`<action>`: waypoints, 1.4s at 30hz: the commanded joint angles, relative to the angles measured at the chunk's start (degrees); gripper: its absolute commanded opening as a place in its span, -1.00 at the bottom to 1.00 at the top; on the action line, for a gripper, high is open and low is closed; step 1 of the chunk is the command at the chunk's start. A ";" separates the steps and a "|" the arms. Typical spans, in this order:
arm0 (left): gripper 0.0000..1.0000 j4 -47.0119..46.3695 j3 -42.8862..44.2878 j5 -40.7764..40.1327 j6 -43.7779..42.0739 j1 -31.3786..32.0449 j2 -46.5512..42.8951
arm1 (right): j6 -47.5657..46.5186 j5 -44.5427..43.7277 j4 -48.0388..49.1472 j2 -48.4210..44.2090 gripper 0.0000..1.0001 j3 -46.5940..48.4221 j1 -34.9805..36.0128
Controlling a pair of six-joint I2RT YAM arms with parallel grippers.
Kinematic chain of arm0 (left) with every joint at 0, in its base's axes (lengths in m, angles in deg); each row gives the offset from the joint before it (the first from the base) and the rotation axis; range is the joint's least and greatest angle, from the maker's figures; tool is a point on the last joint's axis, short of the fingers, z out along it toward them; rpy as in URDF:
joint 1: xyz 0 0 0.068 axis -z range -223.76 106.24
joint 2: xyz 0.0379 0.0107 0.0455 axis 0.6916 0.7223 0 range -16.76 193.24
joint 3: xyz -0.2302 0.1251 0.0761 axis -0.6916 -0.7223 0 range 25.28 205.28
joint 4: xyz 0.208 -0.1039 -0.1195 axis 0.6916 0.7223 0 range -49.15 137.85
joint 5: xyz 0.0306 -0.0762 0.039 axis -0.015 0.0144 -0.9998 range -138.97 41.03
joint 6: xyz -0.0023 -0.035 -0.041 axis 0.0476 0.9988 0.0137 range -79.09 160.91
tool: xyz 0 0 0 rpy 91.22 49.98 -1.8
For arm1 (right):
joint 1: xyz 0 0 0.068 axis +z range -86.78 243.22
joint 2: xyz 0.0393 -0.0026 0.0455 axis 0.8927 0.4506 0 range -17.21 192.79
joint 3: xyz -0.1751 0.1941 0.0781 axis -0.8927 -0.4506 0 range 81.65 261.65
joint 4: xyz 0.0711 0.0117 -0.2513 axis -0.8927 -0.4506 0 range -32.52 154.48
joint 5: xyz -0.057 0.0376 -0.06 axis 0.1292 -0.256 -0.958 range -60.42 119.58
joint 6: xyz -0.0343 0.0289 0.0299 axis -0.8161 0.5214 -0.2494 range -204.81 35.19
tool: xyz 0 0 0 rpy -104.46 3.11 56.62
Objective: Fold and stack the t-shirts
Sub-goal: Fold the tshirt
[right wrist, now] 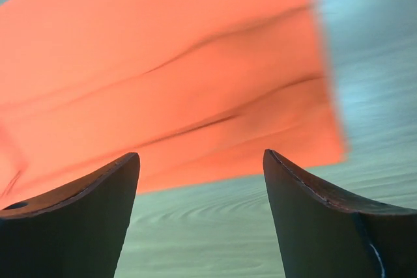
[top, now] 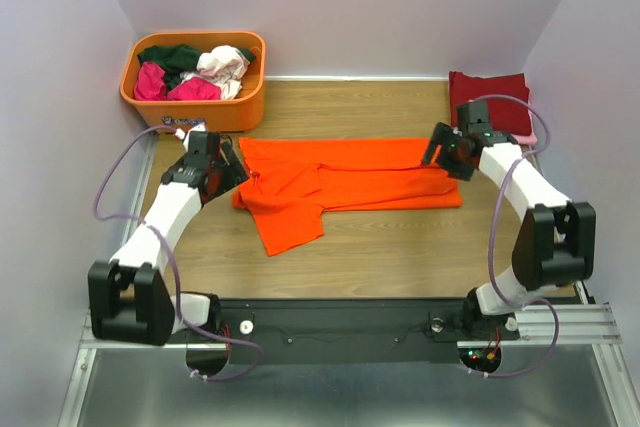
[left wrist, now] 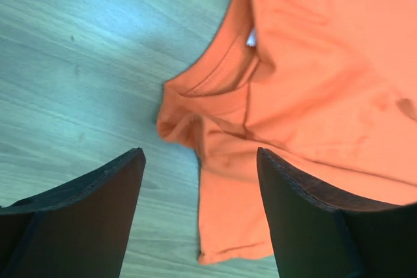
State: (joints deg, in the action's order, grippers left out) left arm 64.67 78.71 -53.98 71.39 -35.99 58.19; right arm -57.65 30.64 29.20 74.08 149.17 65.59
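A bright orange t-shirt (top: 345, 184) lies across the middle of the table, folded lengthwise, with one sleeve sticking out toward the near side. My left gripper (top: 232, 169) hovers open over its collar end (left wrist: 215, 92), nothing between the fingers. My right gripper (top: 445, 152) hovers open over the hem end (right wrist: 195, 76), also holding nothing. A folded dark red t-shirt (top: 492, 100) rests at the back right on a pink one. More t-shirts, dark green (top: 175, 57), magenta (top: 152, 82) and whitish-pink (top: 225, 65), are heaped in the tub.
The orange plastic tub (top: 200, 107) stands at the back left corner. Walls enclose the table on three sides. Bare wood (top: 400, 247) shows between the orange shirt and the arm bases.
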 commanded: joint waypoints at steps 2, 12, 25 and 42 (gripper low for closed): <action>0.62 2.64 -5.87 0.87 0.19 0.22 -9.46 | 1.31 3.07 2.24 -7.87 0.65 -3.10 10.97; 0.62 2.73 -20.10 7.48 10.54 10.49 -20.73 | 11.06 7.02 12.59 -4.38 0.51 -7.76 35.92; 0.21 -1.75 -22.41 3.17 15.66 18.33 -9.40 | 14.77 4.22 19.20 11.63 0.15 -0.12 46.41; -0.82 -4.57 -23.28 3.09 15.49 21.50 -4.47 | 15.73 3.78 20.08 16.38 -0.69 1.12 47.73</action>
State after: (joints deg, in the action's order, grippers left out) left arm 59.25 56.53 -49.68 86.84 -15.05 53.14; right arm -42.46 35.90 48.01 90.89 149.33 112.78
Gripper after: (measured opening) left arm 0.177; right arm 0.237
